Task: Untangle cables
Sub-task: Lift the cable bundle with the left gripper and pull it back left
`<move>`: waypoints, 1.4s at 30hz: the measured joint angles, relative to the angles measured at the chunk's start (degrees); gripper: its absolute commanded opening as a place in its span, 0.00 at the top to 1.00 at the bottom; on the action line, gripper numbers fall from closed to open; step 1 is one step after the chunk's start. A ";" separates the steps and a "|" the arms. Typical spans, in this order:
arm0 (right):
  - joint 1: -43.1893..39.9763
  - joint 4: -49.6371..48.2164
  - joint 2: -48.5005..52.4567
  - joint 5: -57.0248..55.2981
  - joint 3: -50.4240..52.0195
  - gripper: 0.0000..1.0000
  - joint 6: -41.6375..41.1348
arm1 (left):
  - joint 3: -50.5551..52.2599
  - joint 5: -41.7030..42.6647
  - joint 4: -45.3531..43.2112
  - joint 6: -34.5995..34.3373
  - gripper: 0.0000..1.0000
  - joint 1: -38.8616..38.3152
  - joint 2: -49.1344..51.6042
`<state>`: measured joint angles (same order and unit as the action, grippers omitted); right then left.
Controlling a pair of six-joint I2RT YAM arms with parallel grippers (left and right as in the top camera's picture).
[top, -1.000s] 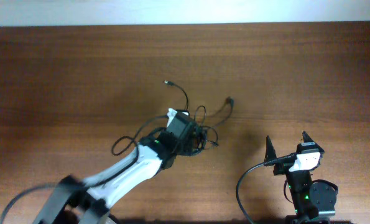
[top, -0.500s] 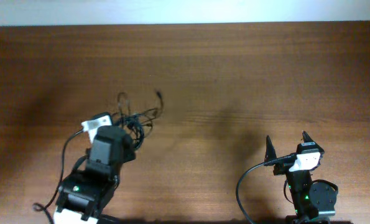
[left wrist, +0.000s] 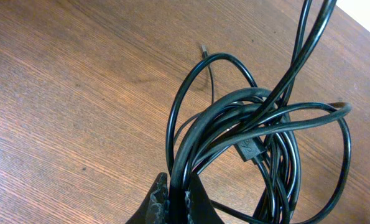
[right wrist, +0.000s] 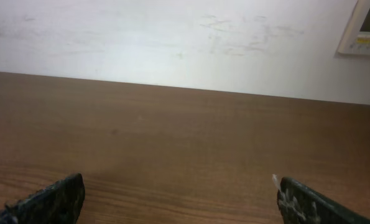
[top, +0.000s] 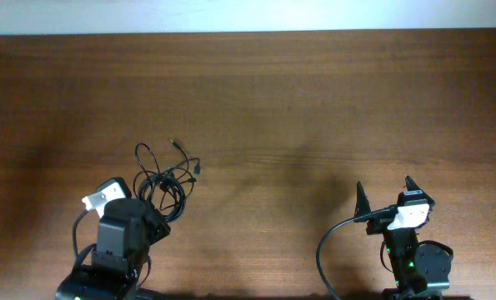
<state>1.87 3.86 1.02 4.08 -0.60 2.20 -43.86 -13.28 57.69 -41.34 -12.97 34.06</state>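
Note:
The cables [top: 162, 178] are thin black cords looped in a tangle at the lower left of the wooden table, with small plug ends sticking out toward the far side. My left gripper [top: 152, 215] is shut on strands of the bundle at its near edge. In the left wrist view the cables [left wrist: 253, 137] fill the right half of the frame and several strands run between my left gripper's fingers [left wrist: 177, 198]. My right gripper [top: 384, 190] is open and empty at the lower right, far from the cables; in the right wrist view its fingers [right wrist: 178, 198] stand wide apart over bare wood.
The wooden table [top: 314, 100] runs back to a white wall [right wrist: 172, 37]. A thicker black robot cable [top: 324, 250] loops by the right arm's base. A wall panel [right wrist: 366, 25] shows at the far right.
My left arm has pulled back to the lower left, dragging the cable tangle with it from the table's middle to the left. The right arm has not moved.

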 measured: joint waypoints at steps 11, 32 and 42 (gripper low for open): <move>0.00 0.00 0.00 0.00 0.00 0.02 0.04 | 0.00 6.29 0.44 0.61 1.00 0.00 0.00; 0.00 0.00 0.00 0.02 0.00 0.02 0.00 | 0.20 11.63 -11.26 1.20 1.00 0.04 0.00; 0.00 -0.04 0.00 0.87 0.00 0.02 -0.02 | 0.20 16.35 -7.41 1.20 1.00 0.04 0.00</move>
<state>1.87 3.81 1.02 4.95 -0.60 2.17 -43.66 3.07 50.28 -40.14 -12.93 34.06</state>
